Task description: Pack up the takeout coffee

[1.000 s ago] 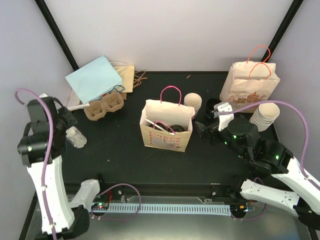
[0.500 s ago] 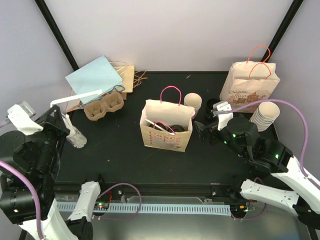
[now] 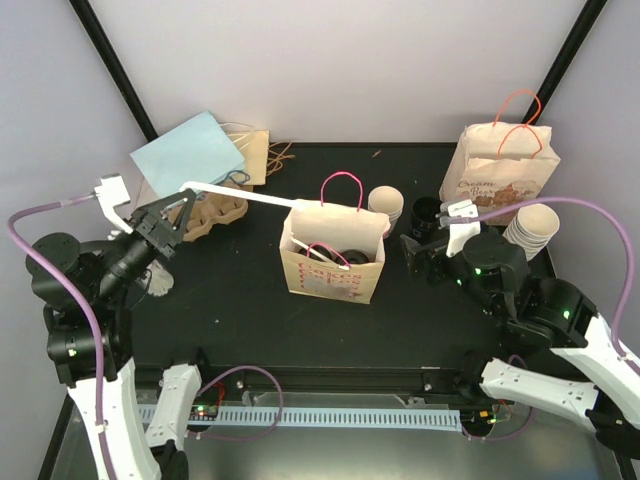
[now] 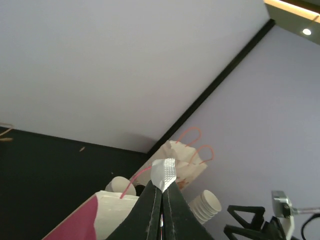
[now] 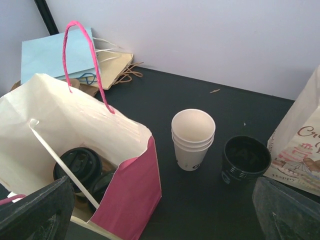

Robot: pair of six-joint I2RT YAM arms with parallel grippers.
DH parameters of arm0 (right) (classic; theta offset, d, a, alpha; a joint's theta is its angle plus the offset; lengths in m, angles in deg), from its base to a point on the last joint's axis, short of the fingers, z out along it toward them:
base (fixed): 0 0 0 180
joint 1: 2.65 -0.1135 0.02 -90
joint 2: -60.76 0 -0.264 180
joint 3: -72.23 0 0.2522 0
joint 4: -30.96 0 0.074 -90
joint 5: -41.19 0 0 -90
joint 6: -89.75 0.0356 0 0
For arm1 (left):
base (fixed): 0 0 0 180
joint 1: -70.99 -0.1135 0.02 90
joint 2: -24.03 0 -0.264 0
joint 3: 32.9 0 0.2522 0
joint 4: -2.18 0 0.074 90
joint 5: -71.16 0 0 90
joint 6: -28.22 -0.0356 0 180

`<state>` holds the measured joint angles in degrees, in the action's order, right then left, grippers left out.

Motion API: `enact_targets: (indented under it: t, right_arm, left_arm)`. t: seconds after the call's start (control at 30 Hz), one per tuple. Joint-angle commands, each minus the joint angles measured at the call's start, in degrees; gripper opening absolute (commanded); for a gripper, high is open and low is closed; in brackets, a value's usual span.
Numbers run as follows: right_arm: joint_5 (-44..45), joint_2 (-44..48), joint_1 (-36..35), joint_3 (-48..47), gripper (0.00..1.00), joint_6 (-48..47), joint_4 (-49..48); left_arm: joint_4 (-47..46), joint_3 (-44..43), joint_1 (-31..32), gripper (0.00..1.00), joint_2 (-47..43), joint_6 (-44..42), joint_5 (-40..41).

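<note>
black table (image 3: pixel 230 300) carries everything. near its middle stands the open paper bag (image 3: pixel 330 262) with pink handles, upright. a second printed paper bag (image 3: pixel 500 175) stands at the back right, and a light blue bag (image 3: pixel 185 158) lies tilted at the back left with a cardboard cup carrier (image 3: pixel 225 208) just in front of it.

the left gripper (image 3: pixel 180 205) is raised off the table to the left of the open bag, its jaws pinched tight on one end of a long white wrapped straw (image 3: pixel 245 198); the straw's far end reaches to the bag's top left corner. the right gripper (image 3: pixel 418 252) sits just beside the bag's right side with its jaws spread wide and holding nothing.

a stack of white cups (image 3: pixel 530 232) stands at the right edge. a smaller stack of white cups (image 5: pixel 193 137) and a black cup (image 5: pixel 246 159) stand side by side behind the right gripper. inside the open bag the right wrist view shows black-lidded coffee cups (image 5: pixel 80 165) at the bottom and another white straw (image 5: pixel 60 160) leaning across them.
</note>
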<state>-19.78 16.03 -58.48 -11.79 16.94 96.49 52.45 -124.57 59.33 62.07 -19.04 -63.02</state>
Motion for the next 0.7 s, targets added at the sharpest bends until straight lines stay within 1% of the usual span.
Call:
enact_targets:
  t: [0.0,0.2,0.33,0.43,0.57,0.67]
  right_arm:
    - [3.41,0.81,0.29,-1.5,1.0,1.48,0.45]
    - [4.62,1.58,0.29,-1.25,1.0,2.83,0.3]
    - [6.15,2.08,0.33,-1.42,1.0,2.69,0.88]
    - [7.21,2.34,0.29,-2.04,1.0,2.35,1.77]
    - [8.0,3.06,0.29,-2.1,1.0,2.65,2.36]
    - [7.93,3.46,0.29,-1.82,1.0,3.21,2.62]
  left_arm:
    - [-10.67,1.46,-0.29,0.02,-1.72,4.79,-7.24]
    - [-14.46,6.18,0.48,0.02,-1.65,6.44,-6.3]
    - [-16.2,9.63,3.71,0.02,-1.34,7.0,-4.21]
    - [-16.21,11.72,9.16,0.01,-0.48,5.96,-0.4]
    - [-15.69,12.78,18.92,0.02,2.19,3.65,6.34]
    - [-12.64,12.23,24.13,0.02,4.84,1.61,11.43]
